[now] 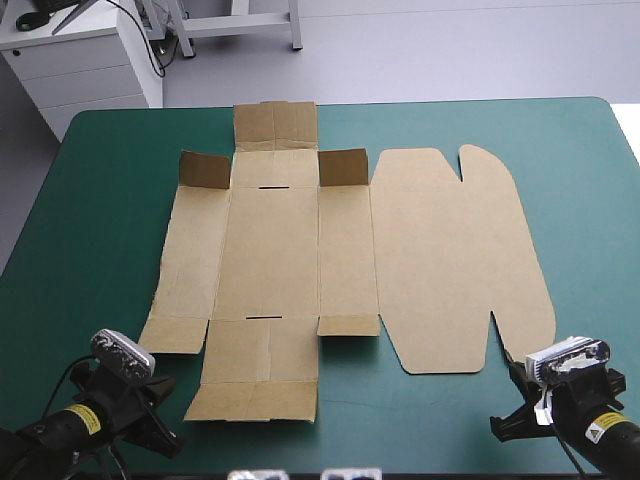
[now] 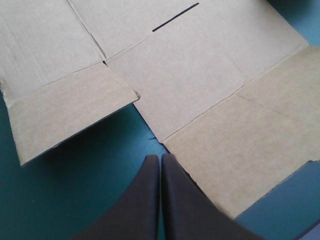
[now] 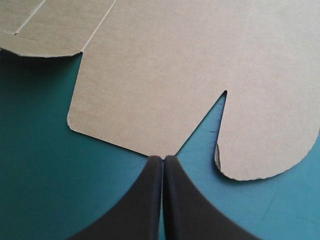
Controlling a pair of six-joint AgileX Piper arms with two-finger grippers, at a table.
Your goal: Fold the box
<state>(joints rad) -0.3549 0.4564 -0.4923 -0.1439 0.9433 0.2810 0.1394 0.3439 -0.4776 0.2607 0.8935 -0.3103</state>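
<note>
The brown box (image 1: 300,250) lies as a flat cut sheet in the middle of the teal-green table, with two small far flaps standing slightly raised and its rounded lid panel (image 1: 450,260) to the right. My left gripper (image 2: 160,159) is shut and empty, its tip just short of the box's near flap (image 2: 240,145). My right gripper (image 3: 163,160) is shut too, its tip at the near edge of the lid panel (image 3: 190,65), beside the notch cut into it. Both arms sit low at the table's near corners: left (image 1: 150,405), right (image 1: 515,385).
A white cabinet (image 1: 85,60) stands beyond the table's far left corner. Bare teal-green cover (image 1: 100,200) shows left, right and in front of the sheet, widest at the left and right edges.
</note>
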